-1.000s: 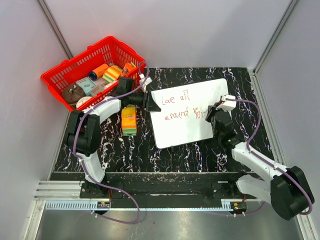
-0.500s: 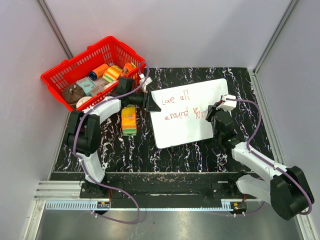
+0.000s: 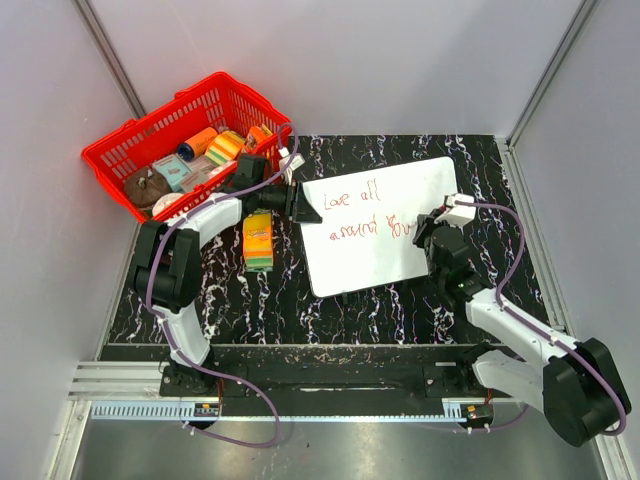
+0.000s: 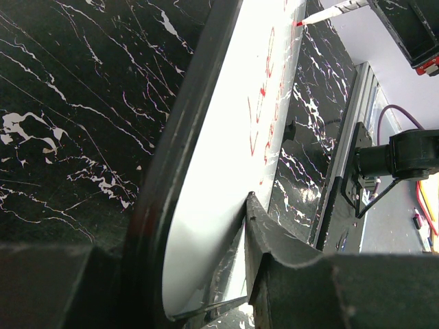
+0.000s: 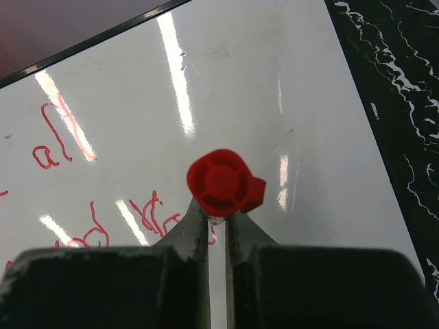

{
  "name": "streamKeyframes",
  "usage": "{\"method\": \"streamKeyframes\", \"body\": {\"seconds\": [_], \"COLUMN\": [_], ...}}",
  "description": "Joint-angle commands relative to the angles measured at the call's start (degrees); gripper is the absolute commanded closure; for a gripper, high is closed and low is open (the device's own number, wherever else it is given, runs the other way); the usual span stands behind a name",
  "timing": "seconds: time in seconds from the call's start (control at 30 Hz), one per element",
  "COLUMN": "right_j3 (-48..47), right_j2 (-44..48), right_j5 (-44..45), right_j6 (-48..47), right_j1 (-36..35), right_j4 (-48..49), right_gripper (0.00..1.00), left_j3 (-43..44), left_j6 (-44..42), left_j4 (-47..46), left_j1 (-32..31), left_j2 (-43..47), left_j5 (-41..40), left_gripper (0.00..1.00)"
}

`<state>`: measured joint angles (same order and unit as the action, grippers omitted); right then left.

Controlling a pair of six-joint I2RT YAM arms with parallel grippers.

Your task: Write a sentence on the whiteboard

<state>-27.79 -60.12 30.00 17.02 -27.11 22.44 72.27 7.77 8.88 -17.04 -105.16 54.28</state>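
Writing on a whiteboard (image 3: 370,255) in the middle of the tabletop (image 3: 250,300).
Gripping the board's left edge in the left jaws, partly parted; pinching a red-capped marker (image 5: 221,181) in the clenched right jaws, tip at the end of the sentence (image 3: 365,212); nudged slightly right since earlier.

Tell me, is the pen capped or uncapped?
Uncapped: the pen shows a bare red tip at the whiteboard; its cap sits on the back end.

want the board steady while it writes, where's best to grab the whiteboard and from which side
Probably the whiteboard at its left edge, coming in from the left with one finger above and one below. It is a thin flat sheet, so only the rim fits between the jaws. That side stays clear of the sentence and the right gripper with its pen. The left gripper is clamped there.
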Motion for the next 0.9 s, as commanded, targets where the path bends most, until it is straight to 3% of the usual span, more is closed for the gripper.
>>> {"method": "streamKeyframes", "body": {"seconds": [0.0,0.53,0.87], "right_j3": [1.6,0.64,-3.32], "right_j2": [1.23,6.24,14.49], "right_j5": [-1.78,1.99,-0.29], "right_j6": [1.26,0.21,0.47], "right_j1": [0.48,0.48,0.48], "right_j4": [-2.48,-4.24,-7.4], "right_gripper": [1.0,1.0,1.0], "left_j3": [-1.52,-1.52,-1.61], "left_j6": [-19.02,-19.02,-19.02], "left_j4": [-1.76,-1.77,-1.77], "left_j1": [-1.86,-2.03,-2.03], "left_j2": [-2.68,-2.59,-2.15], "left_j5": [-20.88,-21.15,-21.5], "left_gripper": [1.0,1.0,1.0]}}
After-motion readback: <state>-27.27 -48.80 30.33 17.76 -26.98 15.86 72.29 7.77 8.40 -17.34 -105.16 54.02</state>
